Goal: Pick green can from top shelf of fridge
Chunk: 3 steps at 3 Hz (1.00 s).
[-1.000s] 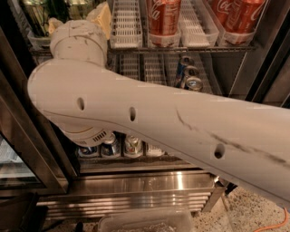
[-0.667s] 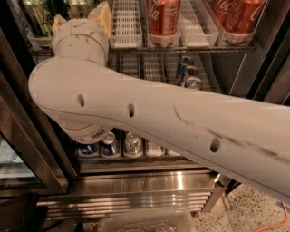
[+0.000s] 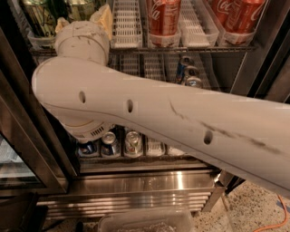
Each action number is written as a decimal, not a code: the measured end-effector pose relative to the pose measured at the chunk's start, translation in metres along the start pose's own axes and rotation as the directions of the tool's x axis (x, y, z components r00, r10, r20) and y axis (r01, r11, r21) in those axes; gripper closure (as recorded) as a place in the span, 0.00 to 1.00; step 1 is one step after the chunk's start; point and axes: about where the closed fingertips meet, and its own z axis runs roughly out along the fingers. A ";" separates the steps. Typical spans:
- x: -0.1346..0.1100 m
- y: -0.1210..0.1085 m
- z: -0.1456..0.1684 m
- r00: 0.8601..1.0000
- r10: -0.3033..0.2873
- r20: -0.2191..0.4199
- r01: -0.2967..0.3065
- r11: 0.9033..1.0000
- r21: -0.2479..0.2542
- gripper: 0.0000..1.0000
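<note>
Two green cans [image 3: 38, 14] [image 3: 81, 6] stand at the far left of the top shelf [image 3: 181, 48] of the fridge [image 3: 136, 181], cut off by the picture's top edge. My white arm [image 3: 149, 113] reaches in from the lower right and bends up at its wrist [image 3: 81, 41]. The gripper [image 3: 103, 18] is mostly hidden behind the wrist. Only two cream parts of it show at the top shelf's front, one on each side of the wrist, by the green cans.
Red cola cans [image 3: 163, 18] [image 3: 240, 16] stand in white slotted trays [image 3: 127, 22] on the top shelf. Blue-silver cans [image 3: 186, 68] are on the middle rack, several more cans [image 3: 132, 141] on the lowest. The glass door [image 3: 18, 149] stands open at left. A plastic container [image 3: 145, 222] lies on the floor.
</note>
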 end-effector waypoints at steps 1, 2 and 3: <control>0.004 -0.001 0.005 1.000 -0.005 -0.004 0.005 1.000 0.009 0.25; 0.004 -0.002 0.006 1.000 -0.005 -0.005 0.005 1.000 0.011 0.44; 0.005 0.000 0.009 1.000 -0.001 -0.005 0.001 1.000 -0.012 0.66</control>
